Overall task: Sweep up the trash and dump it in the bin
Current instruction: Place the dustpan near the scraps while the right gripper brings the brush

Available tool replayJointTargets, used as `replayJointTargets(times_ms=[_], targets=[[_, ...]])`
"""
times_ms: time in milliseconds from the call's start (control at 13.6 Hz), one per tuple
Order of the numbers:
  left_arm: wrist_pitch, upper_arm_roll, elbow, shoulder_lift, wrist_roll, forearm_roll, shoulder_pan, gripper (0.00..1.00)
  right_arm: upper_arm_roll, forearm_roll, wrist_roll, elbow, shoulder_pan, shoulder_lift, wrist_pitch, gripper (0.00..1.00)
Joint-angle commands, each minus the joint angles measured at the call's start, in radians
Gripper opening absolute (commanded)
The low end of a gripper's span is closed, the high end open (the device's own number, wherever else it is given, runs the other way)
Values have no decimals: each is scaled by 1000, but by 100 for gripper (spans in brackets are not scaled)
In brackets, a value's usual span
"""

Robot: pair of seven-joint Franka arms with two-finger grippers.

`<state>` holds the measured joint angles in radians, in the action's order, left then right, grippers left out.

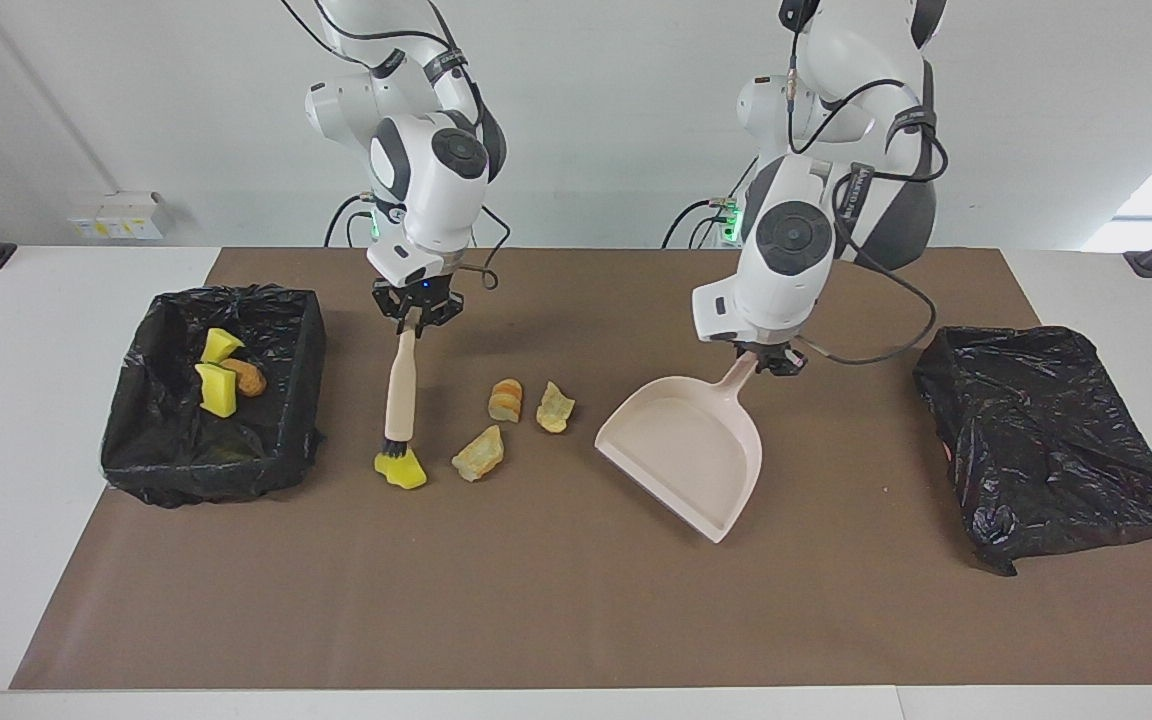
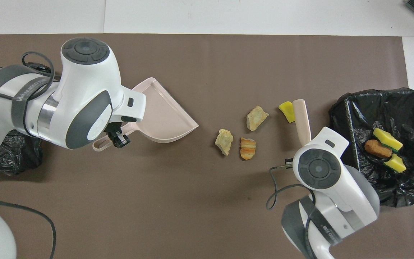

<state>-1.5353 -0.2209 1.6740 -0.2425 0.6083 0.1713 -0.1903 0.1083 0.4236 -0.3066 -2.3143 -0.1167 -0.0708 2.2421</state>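
My right gripper point(image 1: 416, 312) is shut on the top of a cream-handled brush point(image 1: 402, 385), held upright with its black bristles on a yellow sponge chunk point(image 1: 402, 468). The brush point(image 2: 301, 120) and the chunk point(image 2: 287, 111) also show in the overhead view. Three tan bread-like pieces point(image 1: 479, 453) point(image 1: 506, 399) point(image 1: 555, 408) lie on the mat between the brush and the dustpan. My left gripper point(image 1: 774, 358) is shut on the handle of a pink dustpan point(image 1: 681, 450), its open edge resting on the mat and facing past the trash. The dustpan point(image 2: 164, 115) is empty.
A bin lined with a black bag point(image 1: 166, 460) stands at the right arm's end, holding two yellow sponge chunks point(image 1: 217, 390) and a brown bread piece point(image 1: 248, 377). A crumpled black bag point(image 1: 1046, 430) lies at the left arm's end. A brown mat point(image 1: 576, 600) covers the table.
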Motion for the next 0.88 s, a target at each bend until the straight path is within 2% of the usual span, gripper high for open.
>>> replayJointTargets(times_ms=[0,147,220,367,661,808], targets=[[-162,-6,304,182,88,30,-20,0,14,24,141,51,77,89,68,0],[-326,-8,493,290,88,33,-53,0,19,24,144,78,56,161,95,0],[-398,-6,533,308,84,33,-78,0,19,20,144,91,33,175,99,0],[-449,-8,533,304,80,33,-81,0,21,3,146,88,-7,167,74,0],[-462,-11,538,301,73,30,-87,0,37,-227,104,92,-128,184,45,0],[-466,-11,543,293,65,22,-86,0,39,-250,77,92,-164,189,43,0]])
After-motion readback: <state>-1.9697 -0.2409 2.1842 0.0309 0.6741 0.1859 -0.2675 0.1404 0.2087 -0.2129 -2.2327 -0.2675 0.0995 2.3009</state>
